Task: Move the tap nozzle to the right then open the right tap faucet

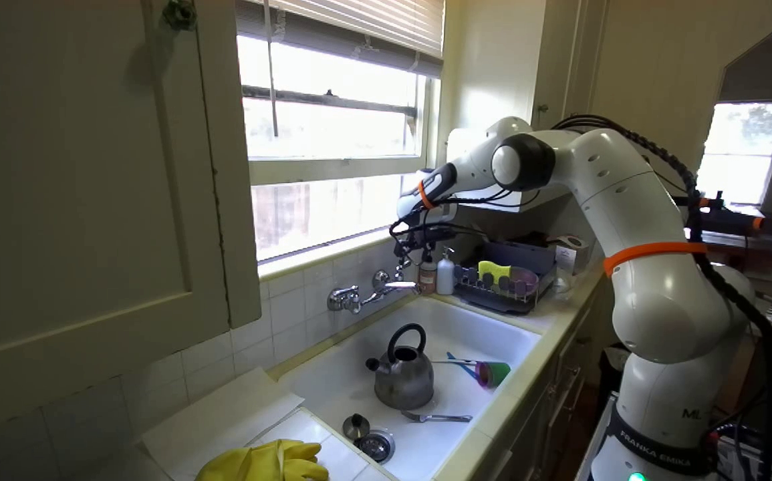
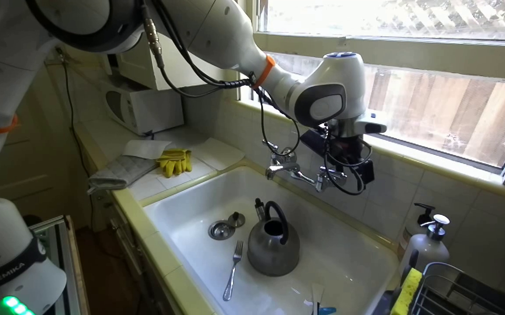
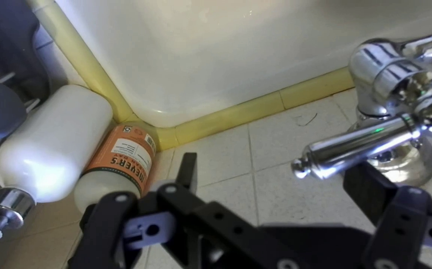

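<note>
In both exterior views the chrome mixer tap is on the tiled wall, and its tap nozzle (image 1: 400,286) sticks out over the sink (image 2: 178,197). I cannot make out the tap nozzle in the wrist view. The right tap faucet (image 2: 321,180) is the end of the tap nearest my arm's hand. Close up in the wrist view, the chrome handle of the right tap faucet (image 3: 354,147) reaches partway in between my gripper's (image 3: 273,171) wide-open fingers. The right-hand finger (image 3: 369,190) overlaps this handle from behind; whether they touch I cannot tell. Nothing is clasped.
A white soap bottle (image 3: 53,142) and an orange-labelled bottle (image 3: 120,157) stand by the sink corner. Inside the sink are a grey kettle (image 2: 274,253), a fork (image 2: 233,271) and cups (image 1: 492,374). A dish rack (image 1: 502,287) and yellow gloves (image 2: 175,162) lie beyond the rim.
</note>
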`<state>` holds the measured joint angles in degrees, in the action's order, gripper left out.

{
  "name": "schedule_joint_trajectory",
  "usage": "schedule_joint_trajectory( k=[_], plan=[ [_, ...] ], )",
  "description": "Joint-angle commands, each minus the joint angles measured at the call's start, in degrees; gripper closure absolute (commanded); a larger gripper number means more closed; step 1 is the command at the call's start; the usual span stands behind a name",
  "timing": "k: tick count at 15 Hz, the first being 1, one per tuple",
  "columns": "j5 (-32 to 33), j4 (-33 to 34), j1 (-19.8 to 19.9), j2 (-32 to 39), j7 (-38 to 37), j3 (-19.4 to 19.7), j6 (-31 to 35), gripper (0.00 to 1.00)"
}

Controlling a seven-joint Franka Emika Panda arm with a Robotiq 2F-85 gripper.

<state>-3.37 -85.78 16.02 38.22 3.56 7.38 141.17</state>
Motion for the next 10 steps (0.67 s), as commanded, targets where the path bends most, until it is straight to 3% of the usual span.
schedule_joint_trajectory(
  k=[1,10],
  plan=[
    [2.75,0.70,-1.13,0.36,-1.50,2.00,-5.57,0.00],
    [4.80,-0.85,-1.89,-0.69,-1.29,2.65,-7.03,0.00]
  ],
)
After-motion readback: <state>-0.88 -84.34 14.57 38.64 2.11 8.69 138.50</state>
